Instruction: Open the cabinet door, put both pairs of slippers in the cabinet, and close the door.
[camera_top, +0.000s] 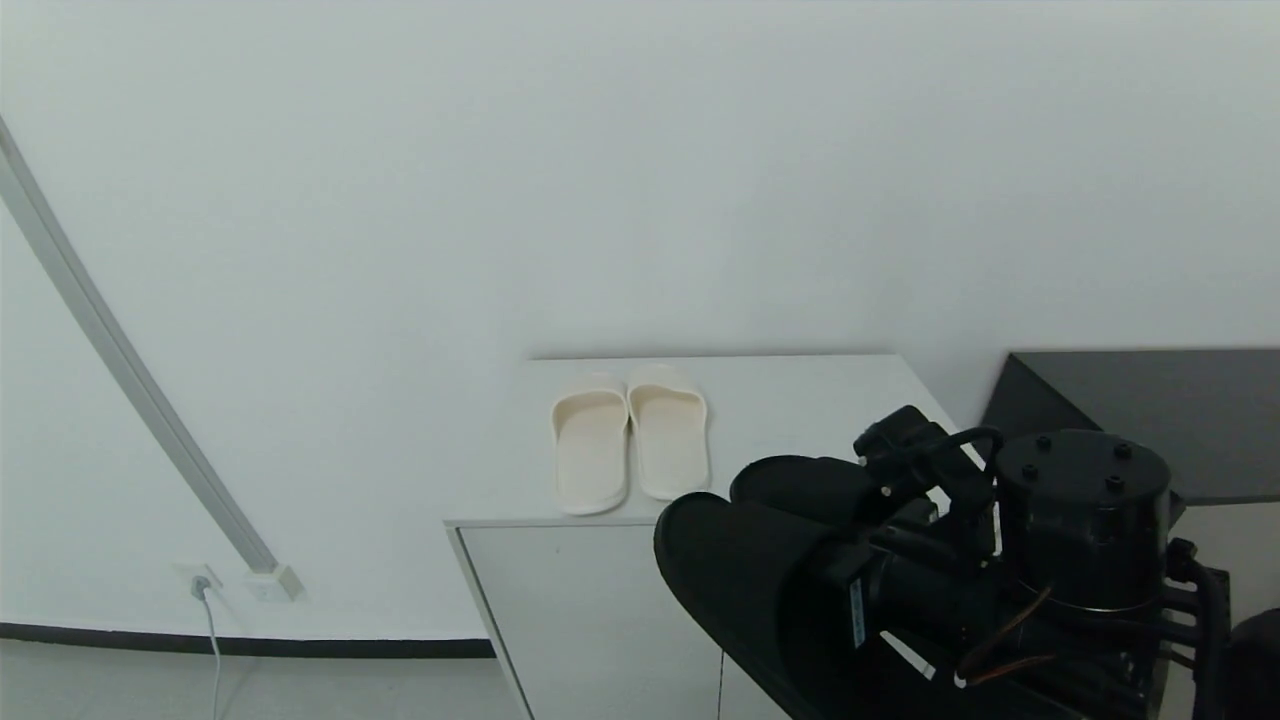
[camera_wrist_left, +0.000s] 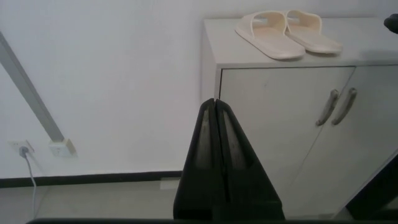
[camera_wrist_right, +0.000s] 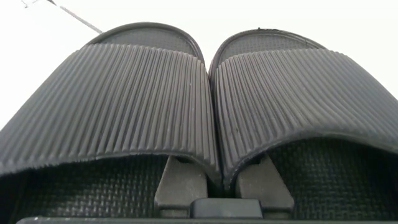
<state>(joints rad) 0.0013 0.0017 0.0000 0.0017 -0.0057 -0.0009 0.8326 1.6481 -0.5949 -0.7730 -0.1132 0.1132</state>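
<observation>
The right jaws are clamped on the meeting inner edges of the black slippers (camera_wrist_right: 137, 99), one finger (camera_wrist_right: 180, 186) under each strap, and the pair (camera_top: 740, 570) juts out ahead of them. The left jaws are pressed together with nothing between. Beyond the right jaws' load and to its left, the cream slippers (camera_top: 630, 440) lie side by side on top of the cabinet (camera_top: 590, 600). Ahead of the left jaws, well apart, both cabinet doors are closed, their handles (camera_wrist_left: 336, 107) side by side.
</observation>
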